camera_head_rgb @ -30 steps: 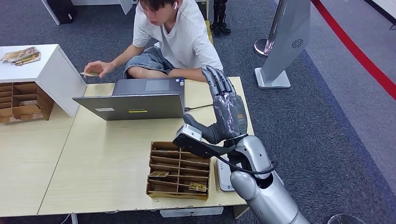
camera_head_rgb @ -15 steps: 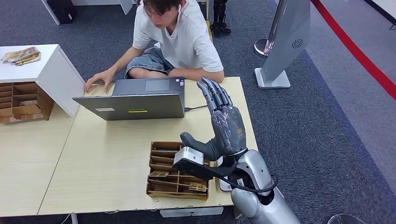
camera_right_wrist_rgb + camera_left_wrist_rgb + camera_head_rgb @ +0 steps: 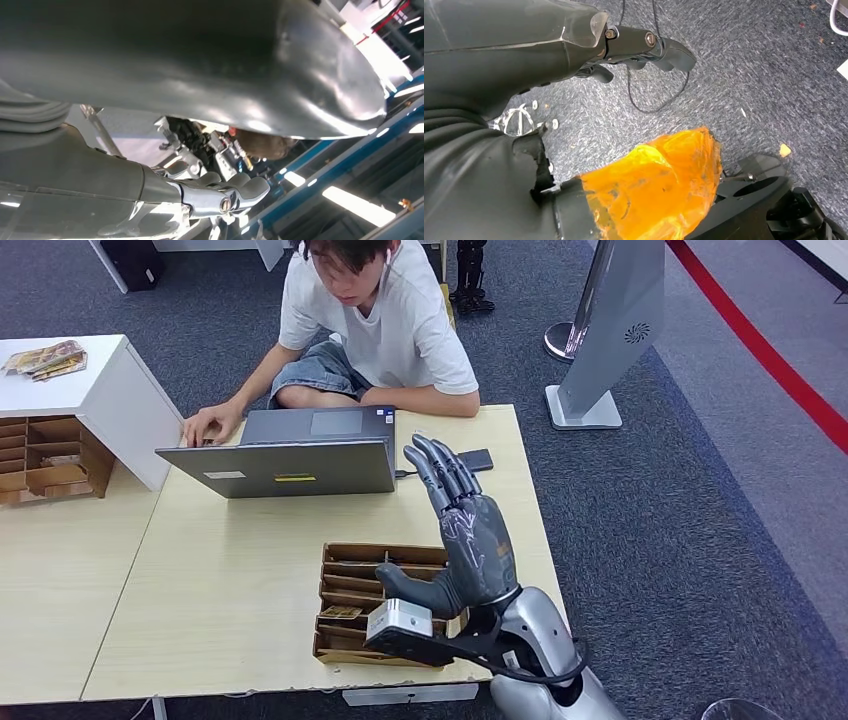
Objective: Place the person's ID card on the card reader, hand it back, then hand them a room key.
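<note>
My right hand (image 3: 470, 540) is raised over the near right part of the table (image 3: 230, 570), flat with its fingers straight and nothing in it. It hangs above the right side of a brown card organizer (image 3: 365, 585), where a room key card (image 3: 340, 612) lies in a slot. My forearm hides the card reader. The person (image 3: 375, 320) sits behind a laptop (image 3: 290, 455), one hand (image 3: 208, 425) resting beside it; I cannot make out the ID card there. My left hand (image 3: 574, 45) hangs over the carpet and holds nothing.
A black phone (image 3: 476, 459) lies near the table's far right edge. On the left stand a white cabinet (image 3: 120, 400) with cards (image 3: 45, 358) on top and a second organizer (image 3: 50, 455). A grey sign stand (image 3: 610, 330) and a red barrier belt (image 3: 770, 350) are to the right.
My right hand has moved a little back toward me. The person's hand, which held a card, now rests beside the laptop.
</note>
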